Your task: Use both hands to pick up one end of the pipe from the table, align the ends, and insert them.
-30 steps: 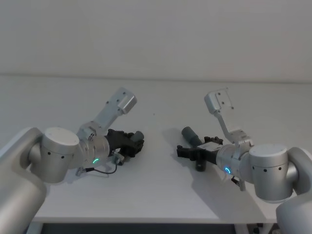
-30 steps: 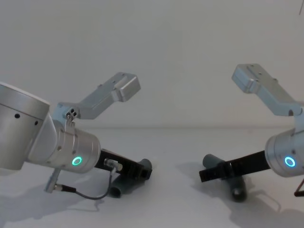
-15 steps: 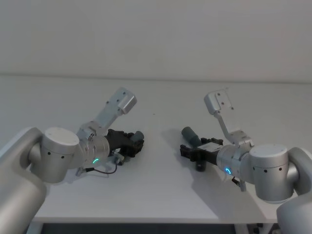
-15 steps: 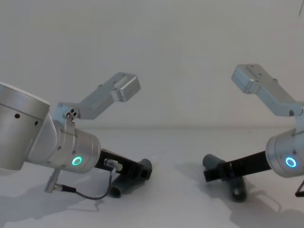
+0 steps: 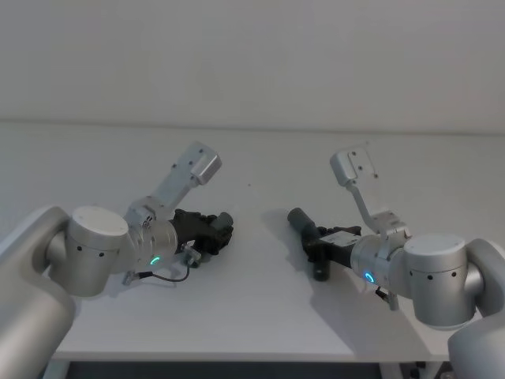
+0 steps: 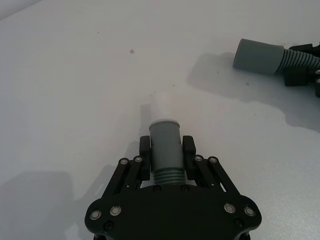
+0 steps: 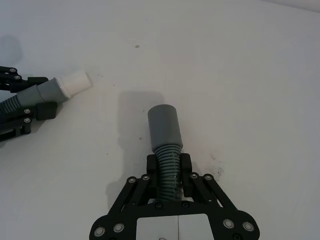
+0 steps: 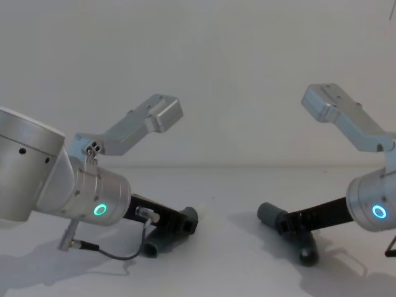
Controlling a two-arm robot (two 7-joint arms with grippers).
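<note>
Two dark grey pieces of the pipe lie low over the white table (image 5: 260, 316). My left gripper (image 6: 166, 152) is shut on the smooth collar of one pipe piece (image 6: 165, 145), whose pale-tipped end (image 6: 164, 122) sticks out ahead. In the head view this left gripper (image 5: 215, 230) is left of centre. My right gripper (image 7: 168, 165) is shut on the ribbed part of the other pipe piece (image 7: 166, 132), with its wide collar end (image 5: 297, 217) pointing towards the left arm. The right gripper (image 5: 317, 246) sits right of centre. A gap of bare table separates the two ends.
Both silver forearms (image 8: 80, 192) rest low over the table at the near side. Their raised elbow links (image 5: 196, 167) stand behind the grippers. A thin black cable (image 8: 117, 255) loops under the left wrist. A plain pale wall lies behind.
My right gripper's jaws have shut on its pipe piece, and that piece's collar end has swung a little towards the left arm. The left arm and its piece have not moved.
</note>
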